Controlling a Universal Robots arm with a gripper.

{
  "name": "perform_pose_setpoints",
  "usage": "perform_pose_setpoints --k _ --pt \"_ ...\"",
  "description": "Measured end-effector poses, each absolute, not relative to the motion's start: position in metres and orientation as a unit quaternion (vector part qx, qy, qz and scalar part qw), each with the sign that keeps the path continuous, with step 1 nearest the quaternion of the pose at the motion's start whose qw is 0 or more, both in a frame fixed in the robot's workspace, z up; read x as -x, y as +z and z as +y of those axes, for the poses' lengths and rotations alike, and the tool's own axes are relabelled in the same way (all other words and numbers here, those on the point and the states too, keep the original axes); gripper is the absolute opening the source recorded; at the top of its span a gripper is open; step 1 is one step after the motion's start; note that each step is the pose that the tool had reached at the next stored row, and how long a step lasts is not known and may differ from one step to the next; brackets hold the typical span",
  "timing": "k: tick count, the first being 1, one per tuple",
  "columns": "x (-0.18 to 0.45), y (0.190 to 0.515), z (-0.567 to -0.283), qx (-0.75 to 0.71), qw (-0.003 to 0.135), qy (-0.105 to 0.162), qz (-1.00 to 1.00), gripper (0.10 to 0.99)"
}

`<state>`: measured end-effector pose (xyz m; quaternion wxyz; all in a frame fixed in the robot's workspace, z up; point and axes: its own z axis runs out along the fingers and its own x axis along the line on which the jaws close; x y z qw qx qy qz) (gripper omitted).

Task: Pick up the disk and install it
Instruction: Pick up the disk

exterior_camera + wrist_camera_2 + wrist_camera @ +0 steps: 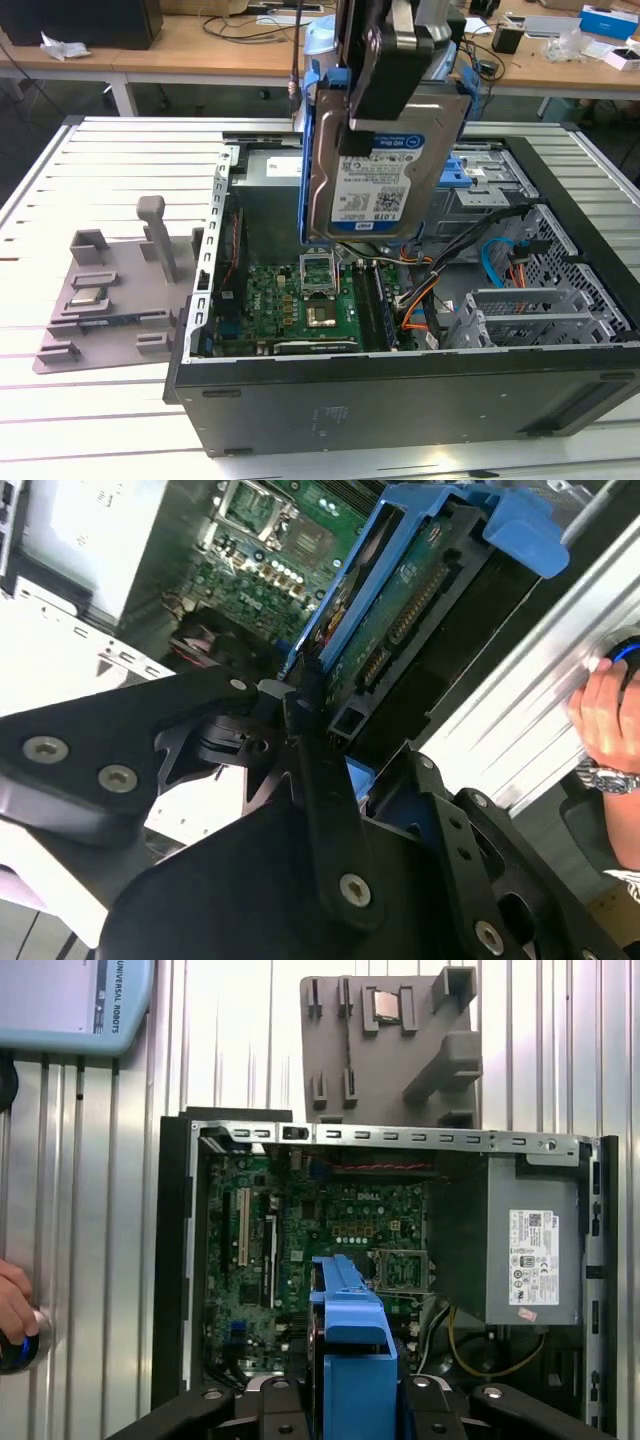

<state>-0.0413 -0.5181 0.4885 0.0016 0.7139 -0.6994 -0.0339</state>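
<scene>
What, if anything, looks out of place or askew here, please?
Nothing looks damaged or spilled. The disk hangs upright, slightly tilted, in the fingers above the open computer case. The one oddity: a person's hand on the table beside the case.

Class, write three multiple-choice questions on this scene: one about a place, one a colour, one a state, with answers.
1. Where is the disk? A flat on the floor; B over the open computer case; C in a box.
2. What colour is its frame? A red; B yellow; C blue.
3. How is the gripper? A shut on the disk; B open, empty; C shut on a screwdriver.
Answers: B, it hangs above the circuit board; C, blue plastic edges it; A, fingers clamp its faces.
</scene>
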Motion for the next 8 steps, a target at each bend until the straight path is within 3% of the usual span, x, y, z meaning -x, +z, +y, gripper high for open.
perform_pose_setpoints --k 8 --pt "0.038 0.485 -0.555 -0.714 0.002 -0.034 -0.699 0.369"
